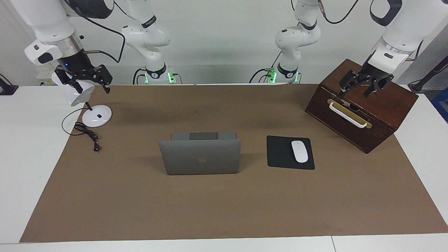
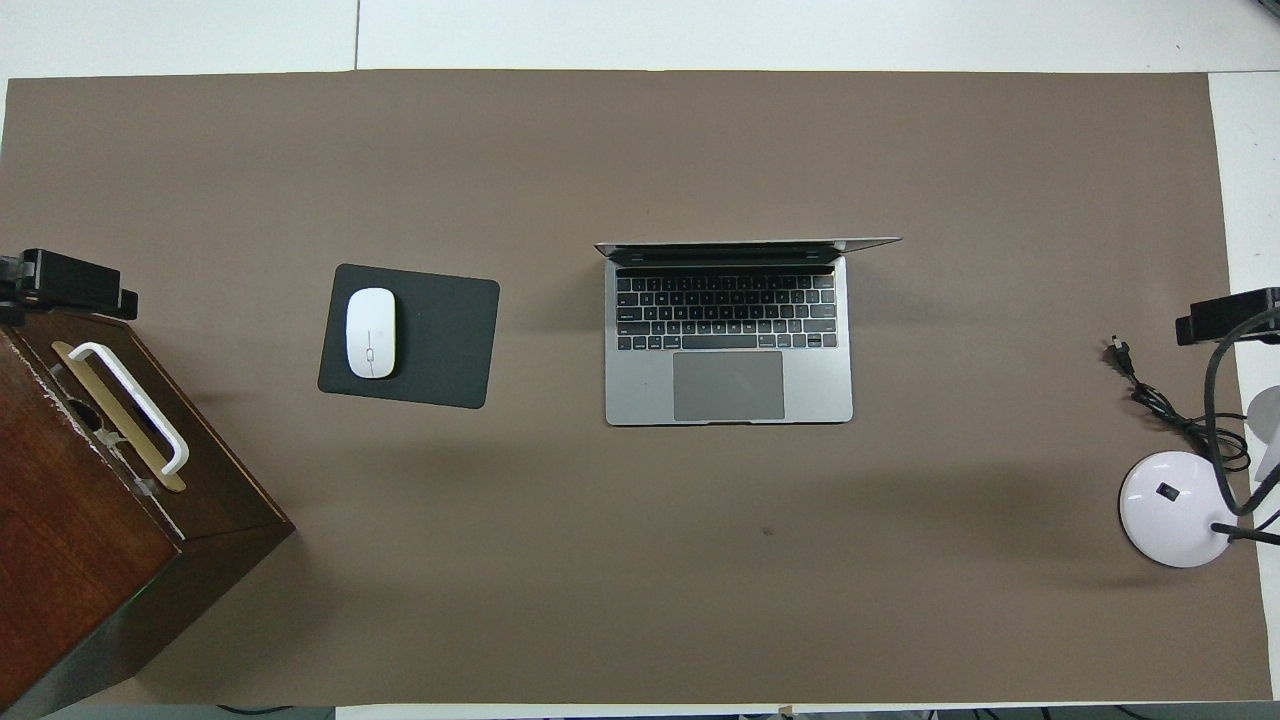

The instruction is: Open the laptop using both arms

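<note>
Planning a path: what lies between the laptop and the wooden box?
The black mouse pad with the white mouse, plain in both views.

The left arm's black two-finger gripper hangs raised at the left arm's end of the table, its fingers spread apart and pointing down. The right arm's black two-finger gripper hangs raised at the right arm's end, fingers likewise spread.

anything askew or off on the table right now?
The wooden box, under the left gripper, and, slightly, the mouse pad sit skewed to the mat's edges. The laptop stands open; the mouse sits on its pad.
</note>
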Available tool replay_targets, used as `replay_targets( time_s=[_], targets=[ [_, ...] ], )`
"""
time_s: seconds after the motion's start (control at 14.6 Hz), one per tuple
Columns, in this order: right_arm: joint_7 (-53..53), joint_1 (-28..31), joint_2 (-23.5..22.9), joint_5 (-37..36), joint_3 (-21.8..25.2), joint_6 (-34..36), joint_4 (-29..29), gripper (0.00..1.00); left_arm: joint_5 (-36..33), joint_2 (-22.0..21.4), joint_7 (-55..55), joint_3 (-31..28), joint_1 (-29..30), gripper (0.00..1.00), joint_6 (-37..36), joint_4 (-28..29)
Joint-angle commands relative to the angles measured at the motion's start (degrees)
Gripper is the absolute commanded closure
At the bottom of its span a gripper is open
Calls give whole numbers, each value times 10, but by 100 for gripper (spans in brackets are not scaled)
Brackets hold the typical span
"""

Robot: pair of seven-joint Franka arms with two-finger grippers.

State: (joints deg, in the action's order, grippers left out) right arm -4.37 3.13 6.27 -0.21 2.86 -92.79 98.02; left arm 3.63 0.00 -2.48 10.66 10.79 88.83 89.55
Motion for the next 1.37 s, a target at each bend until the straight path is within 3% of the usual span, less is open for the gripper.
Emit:
replay_targets(
  time_s=[0.0, 1.3],
  targets=[
    [0, 9, 16, 0, -5, -15, 21, 0, -16, -2, -2, -1, -4, 0, -19, 1],
    [0, 8, 15, 0, -5, -17, 20, 0, -45, -4, 6, 0, -5, 0, -17, 7]
  ],
)
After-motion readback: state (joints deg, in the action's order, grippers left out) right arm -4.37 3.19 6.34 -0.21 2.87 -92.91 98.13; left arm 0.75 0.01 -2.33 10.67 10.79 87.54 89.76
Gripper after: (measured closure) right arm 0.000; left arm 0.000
